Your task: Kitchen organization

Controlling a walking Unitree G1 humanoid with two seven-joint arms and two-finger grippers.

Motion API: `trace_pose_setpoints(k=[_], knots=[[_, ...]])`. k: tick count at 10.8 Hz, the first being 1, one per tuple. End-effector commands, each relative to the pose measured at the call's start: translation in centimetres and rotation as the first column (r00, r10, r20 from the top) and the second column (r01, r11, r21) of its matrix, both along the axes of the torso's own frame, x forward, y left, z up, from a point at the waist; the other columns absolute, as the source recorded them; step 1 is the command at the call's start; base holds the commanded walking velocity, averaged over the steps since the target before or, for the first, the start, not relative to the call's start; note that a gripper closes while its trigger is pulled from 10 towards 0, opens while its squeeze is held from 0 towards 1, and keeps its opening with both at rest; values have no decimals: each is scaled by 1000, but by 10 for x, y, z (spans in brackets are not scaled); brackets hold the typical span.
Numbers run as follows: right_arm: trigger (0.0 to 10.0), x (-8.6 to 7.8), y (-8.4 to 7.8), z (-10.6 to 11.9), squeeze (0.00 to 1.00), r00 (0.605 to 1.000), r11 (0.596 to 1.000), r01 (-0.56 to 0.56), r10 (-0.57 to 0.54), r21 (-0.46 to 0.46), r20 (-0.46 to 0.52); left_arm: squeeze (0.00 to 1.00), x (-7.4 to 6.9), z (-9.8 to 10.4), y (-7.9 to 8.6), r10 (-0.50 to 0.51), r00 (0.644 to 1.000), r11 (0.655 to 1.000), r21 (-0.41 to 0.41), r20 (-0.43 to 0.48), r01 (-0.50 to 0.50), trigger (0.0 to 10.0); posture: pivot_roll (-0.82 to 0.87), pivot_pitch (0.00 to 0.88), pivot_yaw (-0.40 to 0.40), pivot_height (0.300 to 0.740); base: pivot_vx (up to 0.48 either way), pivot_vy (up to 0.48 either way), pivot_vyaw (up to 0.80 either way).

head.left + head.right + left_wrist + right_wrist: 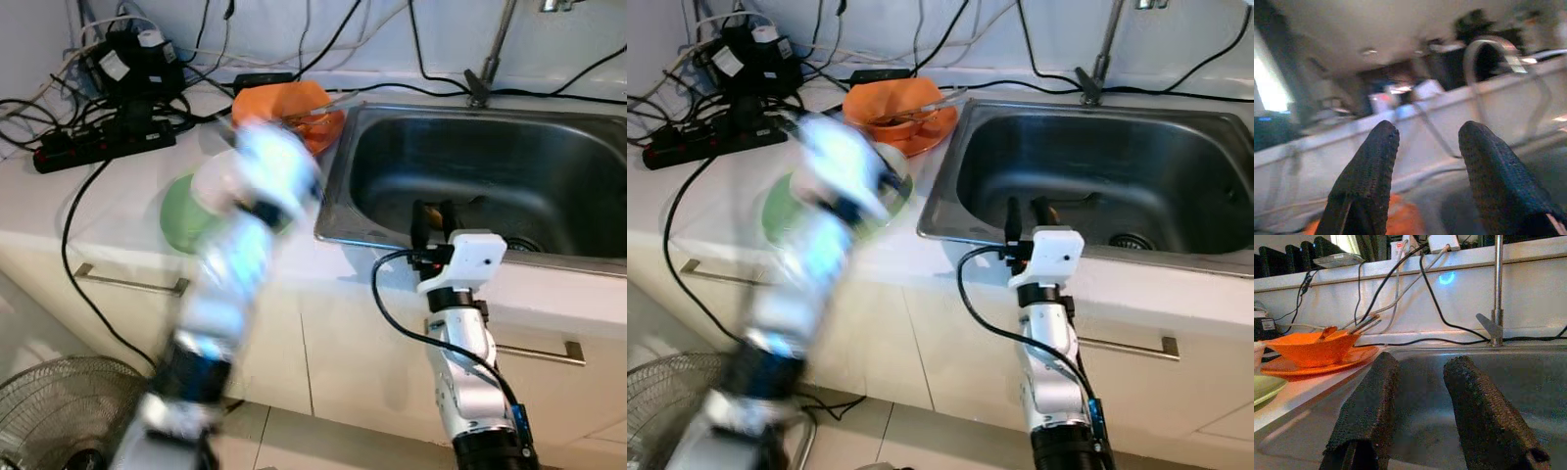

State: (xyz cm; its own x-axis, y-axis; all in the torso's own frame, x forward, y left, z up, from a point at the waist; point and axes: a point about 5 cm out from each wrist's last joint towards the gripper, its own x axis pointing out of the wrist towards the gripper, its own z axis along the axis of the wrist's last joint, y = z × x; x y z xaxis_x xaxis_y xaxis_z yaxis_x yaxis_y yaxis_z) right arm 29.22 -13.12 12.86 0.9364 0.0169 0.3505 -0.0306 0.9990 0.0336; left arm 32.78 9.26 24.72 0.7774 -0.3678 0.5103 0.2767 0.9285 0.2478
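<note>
Left arm is a blur over the counter, above the green plate near the counter's front edge. Its wrist view shows what the head views smear: the left gripper with fingers apart and nothing between them. Right gripper reaches over the sink's front rim, fingers spread and empty, with open basin ahead. The orange bowl sits on its orange plate at the sink's left rear corner, utensils in it. The faucet stands at the back edge.
</note>
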Motion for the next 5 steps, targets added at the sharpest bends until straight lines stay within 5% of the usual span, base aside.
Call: trace_pose_setpoints(k=[1,2,3,5], knots=[[10000,2,2,-2,0,1000,1000,-4,4,-8,-7,0,8,-1,23,97,994,995,-16,-43,-97,10000,52,0,90,740,0,0,0],[10000,2,2,-2,0,1000,1000,-4,4,-11,-10,0,12,1,37,138,988,989,-34,-68,-140,10000,55,0,92,740,0,0,0],[10000,3,4,-3,0,1000,1000,-2,2,-9,-14,0,23,-7,78,234,952,965,-68,-198,-251,10000,59,0,98,740,0,0,0],[10000,4,6,-4,0,1000,1000,-2,2,-8,-16,0,27,-21,107,312,897,939,-40,-312,-341,10000,63,0,100,740,0,0,0]])
